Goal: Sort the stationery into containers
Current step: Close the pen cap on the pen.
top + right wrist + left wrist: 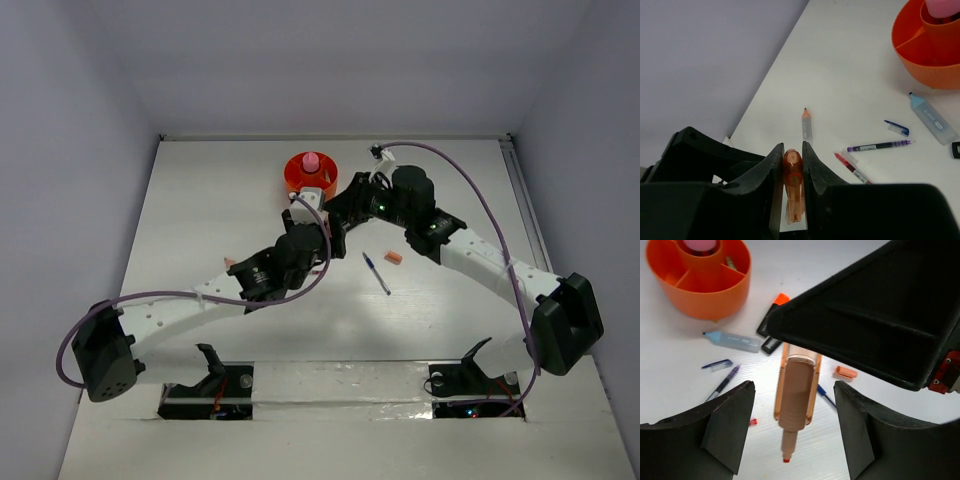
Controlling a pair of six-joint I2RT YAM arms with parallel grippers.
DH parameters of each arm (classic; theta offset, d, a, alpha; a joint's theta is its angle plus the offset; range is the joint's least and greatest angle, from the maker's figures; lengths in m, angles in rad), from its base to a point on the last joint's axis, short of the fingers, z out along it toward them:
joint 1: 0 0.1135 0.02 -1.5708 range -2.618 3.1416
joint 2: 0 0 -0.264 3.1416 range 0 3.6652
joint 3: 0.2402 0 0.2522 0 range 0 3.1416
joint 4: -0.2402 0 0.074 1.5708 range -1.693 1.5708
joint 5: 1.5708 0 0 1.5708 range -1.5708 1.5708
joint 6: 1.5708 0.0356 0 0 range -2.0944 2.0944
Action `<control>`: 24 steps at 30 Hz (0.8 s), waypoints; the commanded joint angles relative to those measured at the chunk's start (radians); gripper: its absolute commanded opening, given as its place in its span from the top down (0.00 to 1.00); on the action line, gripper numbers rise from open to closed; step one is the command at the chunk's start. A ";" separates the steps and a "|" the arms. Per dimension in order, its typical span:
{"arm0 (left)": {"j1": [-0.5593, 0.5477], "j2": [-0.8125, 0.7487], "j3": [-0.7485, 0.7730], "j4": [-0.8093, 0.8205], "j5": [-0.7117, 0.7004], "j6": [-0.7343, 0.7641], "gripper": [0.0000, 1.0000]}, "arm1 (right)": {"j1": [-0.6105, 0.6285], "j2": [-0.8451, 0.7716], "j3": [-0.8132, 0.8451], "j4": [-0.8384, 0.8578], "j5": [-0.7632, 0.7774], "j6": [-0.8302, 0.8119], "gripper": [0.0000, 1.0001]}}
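My left pincer [794, 386] stands released. Its two dark fingers are spread at the lower left and lower right of its own wrist view, and the peach marker [797, 402] sits in the gap between them, touching neither. The marker's long axis runs up and down that frame. Its narrow, red-tipped end points at the bottom edge, and its thicker end goes up under the black bulk of my right pincer [792, 148]. That right one is clenched on the marker. In its own wrist view the fingers press both sides of the translucent orange body, which lies along them with its rounded end pointing up the frame.

Seen from above, both pincers meet near the centre of the frame, just below and right of the orange cup [310, 178]. The cup has inner dividers and a pink piece [311, 161] in its middle well. Right of the meeting point a blue pen [376, 272] lies slanted from upper left to lower right, with a small orange cap [392, 258] near it but apart.

In the left wrist view a light-blue marker [732, 340] lies near the cup's foot, tip to the left, and a purple pen [722, 383] slants below it.

The desk [200, 220] is white and slightly glossy. Plain pale grey-lilac walls [70, 150] close it in at the left, back and right.
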 commanded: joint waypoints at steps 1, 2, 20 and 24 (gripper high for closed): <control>-0.018 -0.048 0.035 -0.019 -0.164 0.018 0.38 | 0.009 -0.034 -0.010 0.047 0.019 -0.007 1.00; -0.018 -0.062 0.028 -0.013 -0.159 0.014 0.35 | 0.009 -0.034 -0.008 0.044 0.019 -0.007 1.00; 0.032 -0.108 -0.012 0.001 0.022 -0.006 0.31 | 0.009 -0.095 -0.016 0.022 0.018 -0.008 1.00; 0.042 -0.103 -0.011 0.001 0.014 -0.006 0.31 | 0.009 -0.103 -0.019 0.021 0.013 -0.008 1.00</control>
